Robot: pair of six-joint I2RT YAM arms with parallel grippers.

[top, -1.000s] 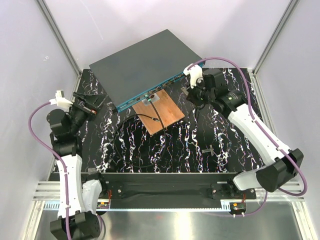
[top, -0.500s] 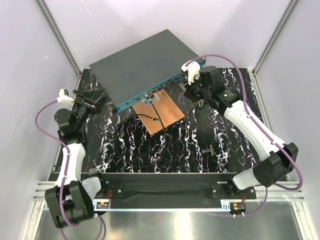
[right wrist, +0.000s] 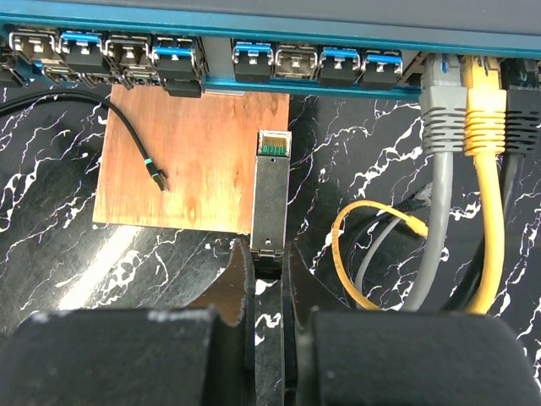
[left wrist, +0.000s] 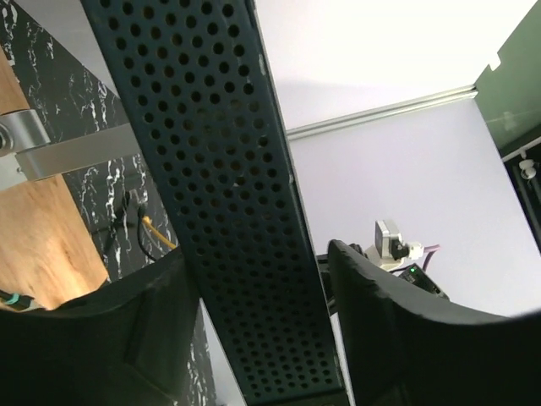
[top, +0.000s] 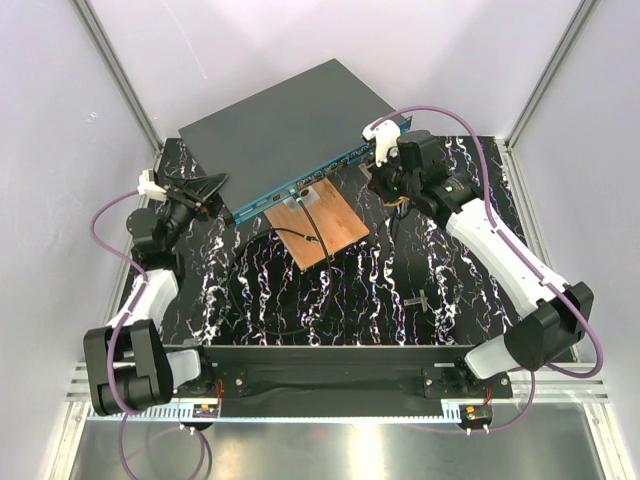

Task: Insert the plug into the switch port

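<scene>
A robotics lab cell: white walls (top: pixel 300 30) on aluminium struts (top: pixel 115 70) around a marbled mat (top: pixel 400 290) with a switch (top: pixel 290 130) (left arm (top: pixel 150 290) and right arm (top: pixel 505 255) bolted at its edge)

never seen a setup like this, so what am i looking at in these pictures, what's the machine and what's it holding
Two robot arms are bolted at the near edge of a black marbled table. One picture looks down from above; the others come from cameras on each wrist. On the table lies a copper-brown board, with a flat grey switch held up above it. The right hand pinches a small silver plug, aimed at the switch's ports but not in. The left hand stands open astride the switch's perforated side.
</scene>
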